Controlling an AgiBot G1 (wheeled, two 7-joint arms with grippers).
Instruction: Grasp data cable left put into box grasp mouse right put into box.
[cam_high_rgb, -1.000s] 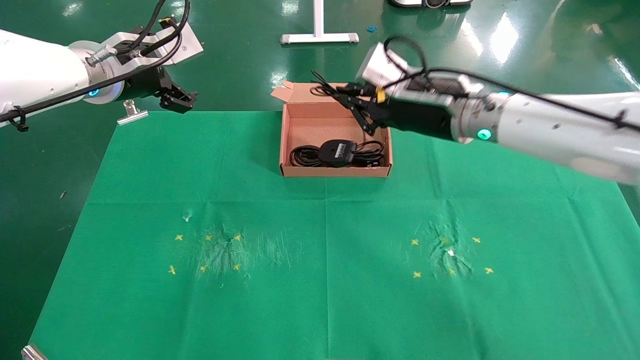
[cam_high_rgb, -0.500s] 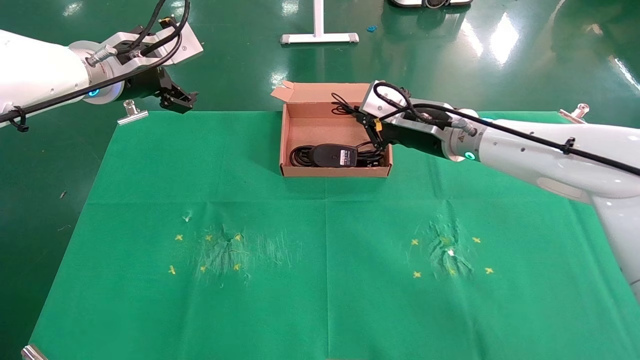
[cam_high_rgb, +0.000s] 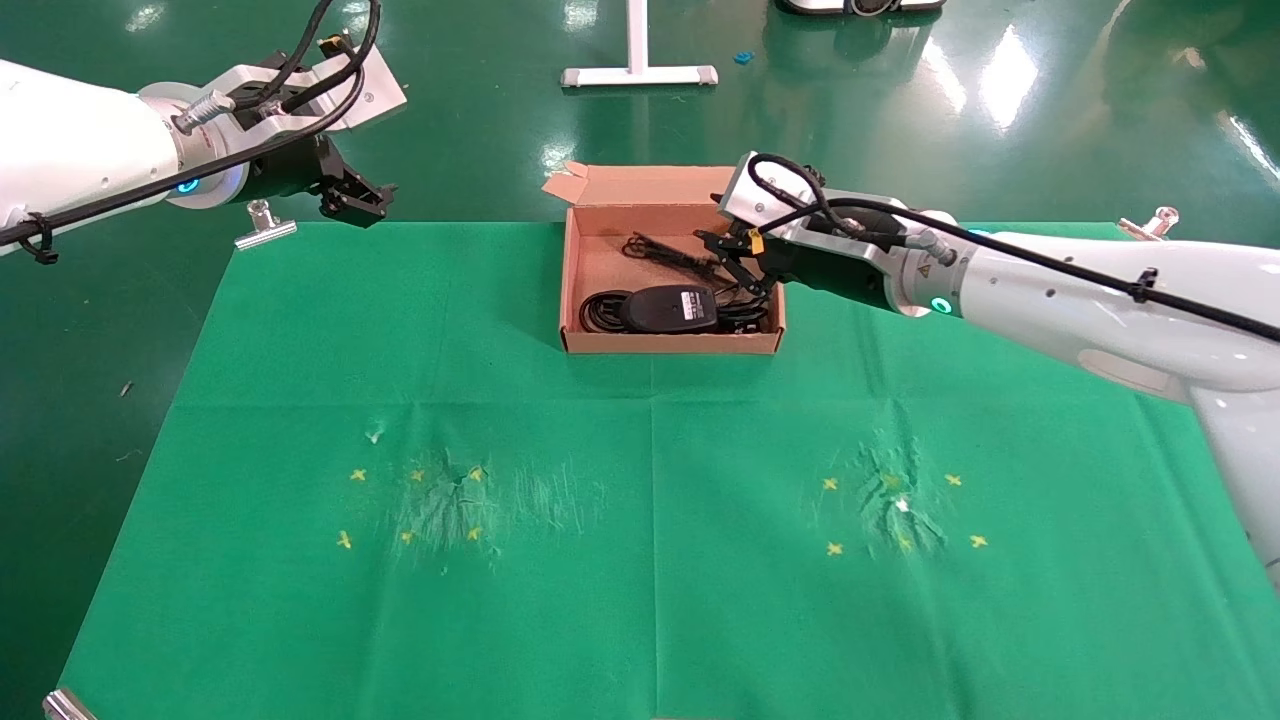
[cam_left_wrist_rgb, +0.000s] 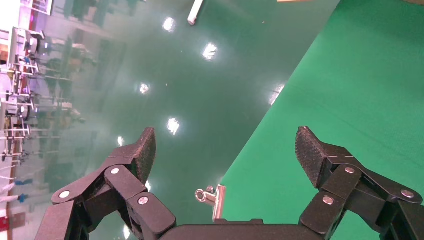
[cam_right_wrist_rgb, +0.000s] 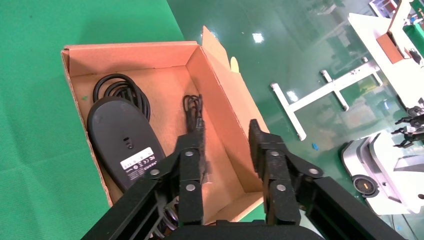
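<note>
Green cloth covers our worktop (cam_high_rgb: 650, 560). From our head, the mouse (cam_high_rgb: 668, 307) lies upside down on the data cable (cam_high_rgb: 600, 310) inside the box (cam_high_rgb: 670, 343). Our right gripper (cam_high_rgb: 735, 262) hangs over it. Our left gripper (cam_high_rgb: 355, 200) waits far off. Left wrist: fingers (cam_left_wrist_rgb: 142, 152) wide apart, holding nothing. Right wrist: fingers (cam_right_wrist_rgb: 260, 145) apart above the box (cam_right_wrist_rgb: 225, 110), empty.

The box (cam_high_rgb: 573, 262) sits at the far middle of the table (cam_high_rgb: 300, 560). Inside it, the mouse (cam_high_rgb: 668, 307) lies underside up on the data cable (cam_high_rgb: 601, 310) along the near wall. The right gripper (cam_high_rgb: 733, 262) hangs over the box's right side, and the left gripper (cam_high_rgb: 352, 198) is well apart beyond the table's far left corner.
</note>
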